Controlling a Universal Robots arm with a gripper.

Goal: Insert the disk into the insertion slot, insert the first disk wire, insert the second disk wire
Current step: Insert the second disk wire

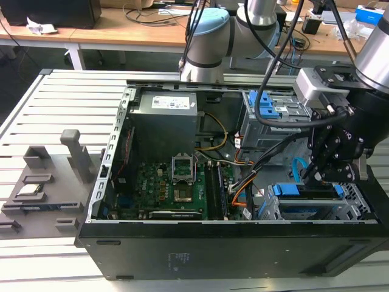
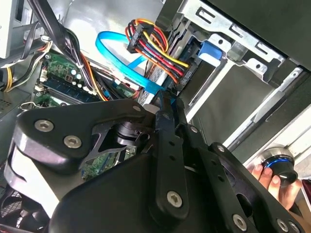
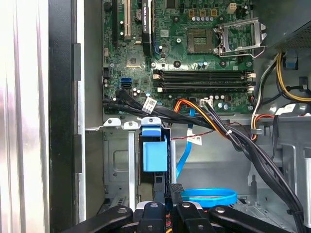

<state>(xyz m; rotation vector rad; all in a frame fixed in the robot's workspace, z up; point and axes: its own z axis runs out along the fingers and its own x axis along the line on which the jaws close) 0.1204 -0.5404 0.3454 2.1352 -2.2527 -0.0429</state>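
Observation:
The disk [image 1: 309, 190], in its bright blue carrier [image 3: 154, 154], lies in the insertion slot [image 1: 349, 210], the low silver cage in the case's corner at the exterior view's right. My black gripper [image 1: 317, 174] hangs just behind it, over the disk's rear end. In the second wrist view its fingers [image 2: 165, 121] stand pressed together, tips [image 2: 168, 99] where the second disk wire [image 2: 121, 63] ends. I cannot tell whether anything is pinched. The first disk wire [image 2: 158, 48] arcs over the fingertips with its end plug [image 2: 137, 42] seated in the disk. The light-blue loop [image 3: 209, 196] lies beside the fingers [image 3: 176, 191].
A taller grey cage with blue latches [image 1: 270, 109] stands behind the gripper. The motherboard [image 1: 176, 182] and the power supply [image 1: 165, 118] take up the case towards the exterior view's left. Black cable bundles [image 3: 204, 121] cross near the cage. A person's hand [image 2: 274, 182] holds a knob outside the case.

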